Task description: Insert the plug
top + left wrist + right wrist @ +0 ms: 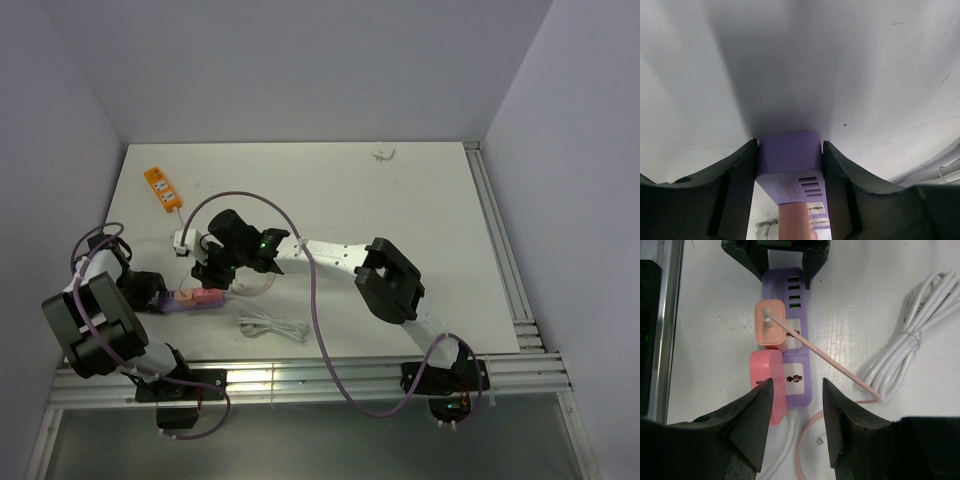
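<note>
The salmon-pink plug (pixel 770 322) sits on the face of the lilac power strip (pixel 792 345), over its left edge, with its prongs hidden. Its thin pale-pink cord (pixel 835 362) runs off to the right. A larger pink block (pixel 767 385) lies against the strip's left side. My right gripper (pixel 797 390) is open and empty, hovering above the strip's near end. My left gripper (pixel 790 150) is shut on the strip's far end (pixel 789 152), and the plug (pixel 794 222) shows just behind it. In the top view both grippers meet at the strip (pixel 195 299).
A coiled white cable (pixel 910 335) lies right of the strip, also seen in the top view (pixel 272 326). An orange power strip (pixel 161 188) lies at the back left. The table's left edge is close to the left arm.
</note>
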`<state>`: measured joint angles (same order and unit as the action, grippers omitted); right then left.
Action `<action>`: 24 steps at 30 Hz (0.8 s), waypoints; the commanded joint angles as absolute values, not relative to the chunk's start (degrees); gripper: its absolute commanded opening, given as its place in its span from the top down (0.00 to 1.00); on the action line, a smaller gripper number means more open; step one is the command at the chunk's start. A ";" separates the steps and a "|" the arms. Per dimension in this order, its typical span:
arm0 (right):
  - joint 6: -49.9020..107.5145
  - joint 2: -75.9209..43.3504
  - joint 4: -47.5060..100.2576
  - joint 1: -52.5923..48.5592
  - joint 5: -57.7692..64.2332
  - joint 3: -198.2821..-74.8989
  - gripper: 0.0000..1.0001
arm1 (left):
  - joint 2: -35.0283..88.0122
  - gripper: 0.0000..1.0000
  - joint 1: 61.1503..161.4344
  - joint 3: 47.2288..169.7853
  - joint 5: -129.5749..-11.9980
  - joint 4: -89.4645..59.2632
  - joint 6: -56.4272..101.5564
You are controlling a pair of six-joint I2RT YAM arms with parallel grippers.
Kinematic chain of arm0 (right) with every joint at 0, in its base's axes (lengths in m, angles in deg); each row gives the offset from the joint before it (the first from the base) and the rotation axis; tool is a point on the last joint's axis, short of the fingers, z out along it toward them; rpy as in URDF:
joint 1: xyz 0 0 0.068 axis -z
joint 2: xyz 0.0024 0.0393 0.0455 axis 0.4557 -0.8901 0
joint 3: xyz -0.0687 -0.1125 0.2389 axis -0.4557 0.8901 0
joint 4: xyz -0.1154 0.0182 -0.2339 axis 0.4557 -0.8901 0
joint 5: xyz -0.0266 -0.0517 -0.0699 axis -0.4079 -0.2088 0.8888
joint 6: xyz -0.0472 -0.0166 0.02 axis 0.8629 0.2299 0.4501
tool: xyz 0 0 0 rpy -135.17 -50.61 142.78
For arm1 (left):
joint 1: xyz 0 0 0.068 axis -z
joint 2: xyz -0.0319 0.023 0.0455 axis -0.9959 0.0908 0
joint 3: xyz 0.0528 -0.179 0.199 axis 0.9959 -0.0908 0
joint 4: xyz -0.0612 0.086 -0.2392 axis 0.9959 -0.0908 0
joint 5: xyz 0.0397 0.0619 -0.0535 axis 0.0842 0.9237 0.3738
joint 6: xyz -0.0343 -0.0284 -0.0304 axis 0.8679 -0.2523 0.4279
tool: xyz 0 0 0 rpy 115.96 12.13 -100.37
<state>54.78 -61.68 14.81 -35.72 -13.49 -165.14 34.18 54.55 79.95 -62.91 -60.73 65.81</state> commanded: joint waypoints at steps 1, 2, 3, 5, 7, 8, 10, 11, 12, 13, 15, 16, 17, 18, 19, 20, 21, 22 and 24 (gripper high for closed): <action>54.96 -59.48 14.58 -36.00 -15.67 -165.20 0.49 | 34.93 1.00 54.65 78.17 -62.96 -59.04 63.98; 54.78 -59.13 15.01 -36.08 -15.67 -164.85 0.50 | 34.67 1.00 54.65 78.26 -62.88 -59.04 63.98; 54.61 -58.70 16.85 -36.17 -15.41 -163.10 0.49 | 34.76 1.00 54.65 78.26 -62.79 -59.04 63.98; 53.47 -56.77 19.31 -36.26 -15.15 -160.99 0.47 | 34.67 1.00 54.65 78.35 -62.88 -59.13 63.98; 52.68 -55.36 23.08 -36.35 -14.18 -158.00 0.41 | 34.67 1.00 54.65 78.17 -62.88 -59.04 64.07; 51.89 -53.87 24.23 -36.35 -13.91 -157.03 0.41 | 34.76 1.00 54.65 78.17 -62.88 -58.95 64.16; 51.18 -52.46 26.79 -36.70 -13.30 -154.74 0.38 | 34.67 1.00 54.65 77.82 -63.05 -58.51 64.42; 50.66 -51.49 26.97 -36.79 -13.21 -154.04 0.37 | 34.76 1.00 54.65 77.47 -63.23 -58.43 64.51; 50.65 -51.22 28.54 -36.87 -13.56 -153.68 0.36 | 34.76 1.00 54.65 77.47 -63.23 -58.43 64.51; 50.82 -51.22 27.60 -36.96 -14.26 -154.12 0.36 | 34.84 1.00 54.65 77.38 -63.23 -58.60 64.68; 51.88 -52.53 24.01 -37.22 -14.70 -156.65 0.41 | 34.67 1.00 54.73 77.56 -63.14 -58.69 64.69; 52.14 -53.06 23.20 -37.31 -14.79 -157.37 0.42 | 34.50 1.00 54.65 77.47 -63.05 -58.78 64.69; 52.49 -53.94 22.76 -37.49 -14.79 -158.24 0.43 | 34.15 1.00 54.73 77.56 -63.05 -58.95 64.86; 52.67 -54.38 22.23 -37.84 -14.70 -158.51 0.44 | 33.97 1.00 54.65 77.47 -63.05 -58.95 64.86; 52.67 -54.91 22.05 -38.01 -14.62 -158.78 0.44 | 33.79 1.00 54.73 77.64 -63.14 -59.13 64.95; 52.67 -55.17 22.05 -38.10 -14.70 -159.30 0.44 | 33.70 1.00 54.65 77.65 -62.88 -59.13 65.12; 52.67 -55.44 21.70 -38.19 -14.79 -159.57 0.45 | 33.62 0.99 54.73 77.65 -62.96 -59.13 64.95; 52.76 -55.96 21.52 -38.37 -14.88 -159.83 0.45 | 33.62 1.00 54.73 77.73 -62.96 -59.30 64.95; 52.85 -56.32 20.91 -38.54 -14.88 -160.71 0.45 | 33.70 1.00 54.73 77.73 -62.96 -59.39 64.95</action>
<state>52.02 -55.84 21.32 -37.92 -14.25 -157.36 33.67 54.55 79.63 -62.97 -60.49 65.75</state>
